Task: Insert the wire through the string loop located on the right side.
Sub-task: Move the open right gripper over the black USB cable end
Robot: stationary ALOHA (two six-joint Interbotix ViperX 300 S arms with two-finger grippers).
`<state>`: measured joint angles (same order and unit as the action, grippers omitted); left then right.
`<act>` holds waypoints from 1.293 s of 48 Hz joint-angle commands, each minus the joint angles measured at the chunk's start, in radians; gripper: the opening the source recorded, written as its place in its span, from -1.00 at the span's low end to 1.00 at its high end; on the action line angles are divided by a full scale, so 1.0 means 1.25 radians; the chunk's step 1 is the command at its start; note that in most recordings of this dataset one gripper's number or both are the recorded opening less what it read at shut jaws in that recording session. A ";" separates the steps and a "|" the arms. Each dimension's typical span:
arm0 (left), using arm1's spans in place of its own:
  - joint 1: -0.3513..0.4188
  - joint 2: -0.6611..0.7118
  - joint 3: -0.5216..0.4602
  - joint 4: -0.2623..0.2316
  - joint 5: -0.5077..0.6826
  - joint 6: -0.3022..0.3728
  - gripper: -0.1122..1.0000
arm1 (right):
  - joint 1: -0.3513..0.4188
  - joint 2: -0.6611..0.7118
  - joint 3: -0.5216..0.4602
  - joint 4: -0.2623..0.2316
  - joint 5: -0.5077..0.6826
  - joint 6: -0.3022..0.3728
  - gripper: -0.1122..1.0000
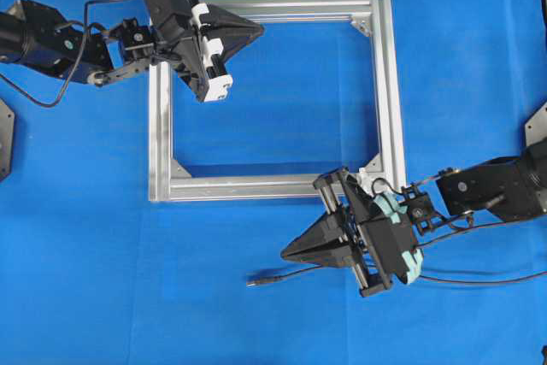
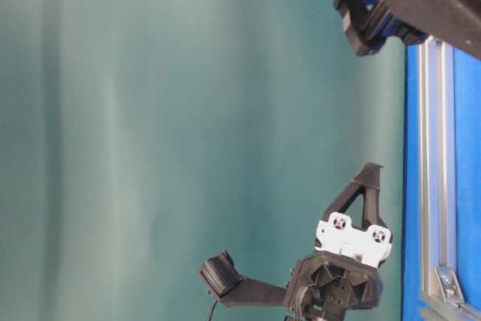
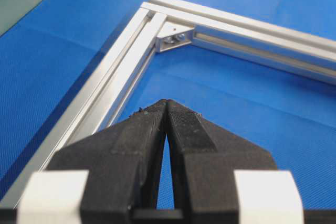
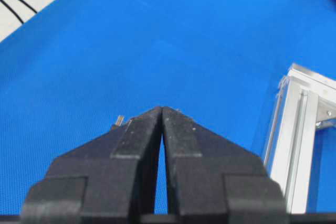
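Right gripper [image 4: 161, 109]: jaws together, nothing between them, over bare blue cloth [image 1: 102, 279] at lower centre of the overhead view. The wire [image 1: 282, 276] lies free just below it, plug pointing left. Left gripper [image 1: 259, 32], jaws together, sits over the aluminium frame [image 1: 389, 91] top rail, upper left. String loop: cannot tell.
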<state>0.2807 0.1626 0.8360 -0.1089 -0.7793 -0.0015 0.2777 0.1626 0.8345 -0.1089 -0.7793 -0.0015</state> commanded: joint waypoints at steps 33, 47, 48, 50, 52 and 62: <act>-0.002 -0.039 -0.009 0.013 0.032 0.004 -0.80 | 0.022 -0.070 0.010 0.000 0.040 0.047 -0.83; -0.002 -0.039 -0.010 0.015 0.037 0.004 -0.80 | 0.034 -0.072 0.010 0.001 0.052 0.065 0.36; -0.002 -0.039 -0.009 0.015 0.038 0.004 -0.80 | 0.036 -0.072 0.010 0.001 0.052 0.065 0.47; -0.001 -0.039 -0.009 0.015 0.039 0.004 -0.80 | 0.034 -0.072 0.010 0.001 0.053 0.065 0.70; -0.001 -0.039 -0.009 0.013 0.040 0.004 -0.80 | 0.034 -0.071 0.010 0.004 0.053 0.065 0.83; -0.001 -0.039 -0.009 0.015 0.043 0.004 -0.80 | 0.044 -0.067 0.006 0.028 0.074 0.066 0.80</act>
<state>0.2777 0.1411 0.8360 -0.0936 -0.7210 0.0015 0.3206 0.0966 0.8544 -0.0905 -0.6949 0.0798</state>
